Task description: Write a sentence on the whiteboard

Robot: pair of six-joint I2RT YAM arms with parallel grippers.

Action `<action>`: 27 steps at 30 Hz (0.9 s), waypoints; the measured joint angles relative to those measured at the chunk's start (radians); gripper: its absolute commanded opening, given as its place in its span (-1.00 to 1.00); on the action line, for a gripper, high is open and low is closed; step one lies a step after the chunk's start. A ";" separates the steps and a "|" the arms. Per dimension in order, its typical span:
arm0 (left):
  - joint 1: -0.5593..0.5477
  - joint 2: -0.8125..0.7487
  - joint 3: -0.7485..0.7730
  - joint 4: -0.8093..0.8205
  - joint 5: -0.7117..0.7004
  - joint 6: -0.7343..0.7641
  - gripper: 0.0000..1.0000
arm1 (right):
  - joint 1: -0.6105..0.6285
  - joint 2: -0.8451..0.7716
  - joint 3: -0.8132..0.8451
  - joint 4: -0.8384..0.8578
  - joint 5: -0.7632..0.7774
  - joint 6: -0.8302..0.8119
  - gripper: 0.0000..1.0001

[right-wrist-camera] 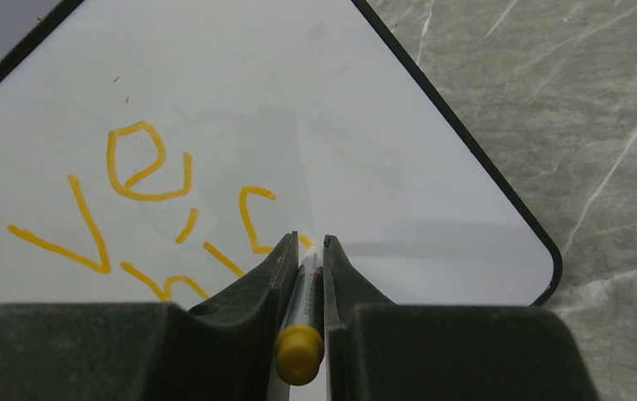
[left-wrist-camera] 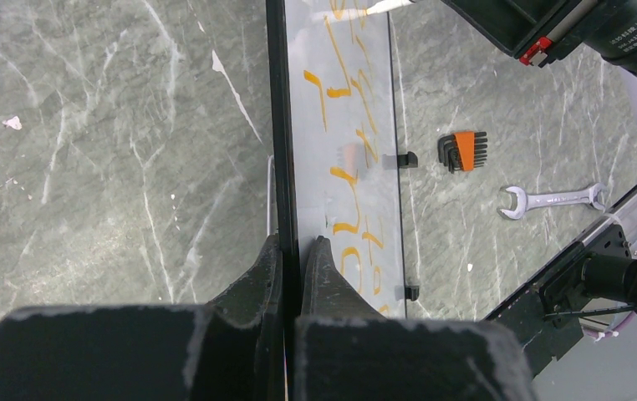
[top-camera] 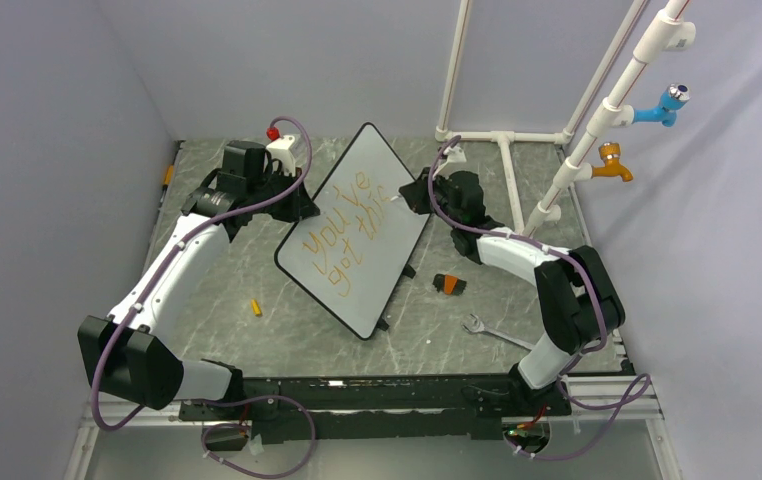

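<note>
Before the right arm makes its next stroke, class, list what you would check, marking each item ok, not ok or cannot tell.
1. Left gripper shut on board rim: ok.
2. Right gripper shut on marker: ok.
3. Marker tip touching board: cannot tell, tip hidden.
4. Sentence finished: cannot tell, last letter partly hidden.
5. Hex keys and wrench apart from board: ok.
</note>
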 measured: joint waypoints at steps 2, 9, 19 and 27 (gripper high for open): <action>0.000 0.000 0.000 0.000 0.000 0.000 -1.00 | 0.000 0.000 -0.006 0.000 0.006 -0.001 -1.00; -0.002 0.000 0.000 0.000 -0.001 0.000 -1.00 | -0.002 -0.017 -0.035 0.000 0.011 -0.002 -1.00; -0.003 0.000 0.000 0.001 -0.004 0.000 -1.00 | -0.002 -0.036 -0.065 -0.001 0.010 -0.002 -1.00; -0.005 0.000 0.000 0.001 -0.004 0.001 -1.00 | 0.006 -0.045 -0.075 -0.004 0.006 -0.002 -1.00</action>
